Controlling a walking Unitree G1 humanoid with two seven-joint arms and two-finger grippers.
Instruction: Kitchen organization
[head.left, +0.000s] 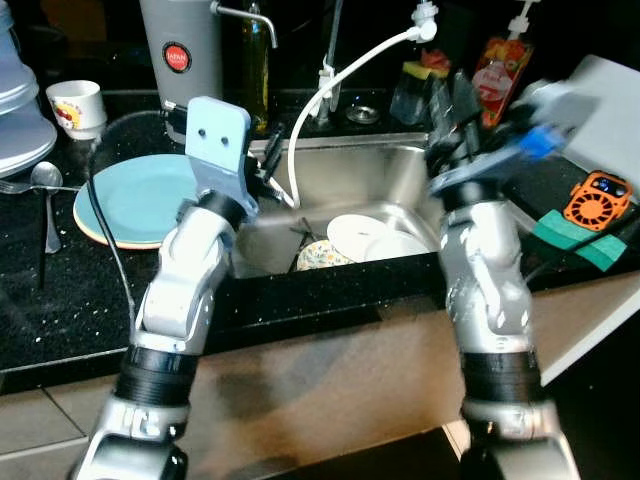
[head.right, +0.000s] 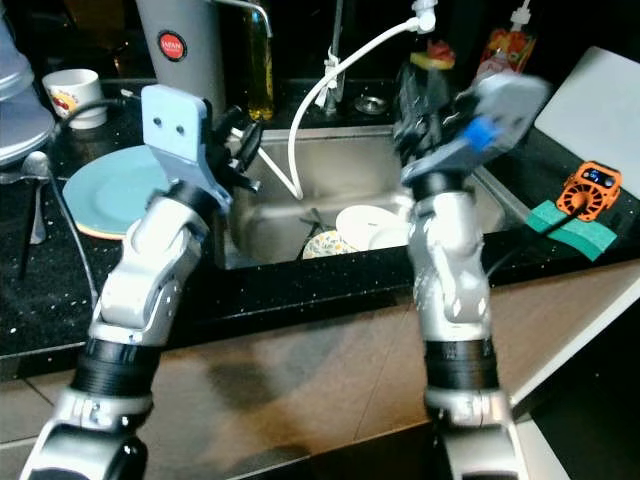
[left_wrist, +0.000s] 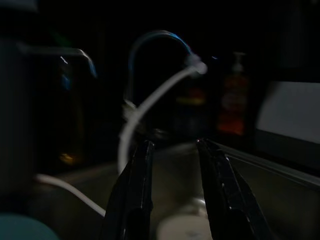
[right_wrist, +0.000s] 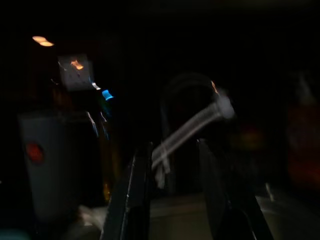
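Over the sink (head.left: 400, 165), left gripper (left_wrist: 172, 200) and right gripper (right_wrist: 170, 195) hover, fingers spread and empty, likely poised to lift out the plates (head.left: 375, 238).

Open steel sink (head.left: 395, 175) between both raised arms, its near floor taken up by a white plate (head.left: 375, 237) and a patterned bowl (head.left: 322, 256) just beside it. Looping down through the basin's left half, a white hose (head.left: 318, 105) from the tap. Along the back ledge, crowded: a grey appliance (head.left: 182, 50), an oil bottle (head.left: 253, 65), a sponge (head.left: 425, 70) and a red pump bottle. Left counter blocked by a blue plate (head.left: 140, 195), a spoon (head.left: 47, 195) and a black cable (head.left: 105, 235). Right counter occupied by an orange gadget (head.left: 596, 200) and a green cloth (head.left: 580, 240). Left gripper (left_wrist: 172, 150) parted, gap clear; right gripper (right_wrist: 170, 150) likewise parted.
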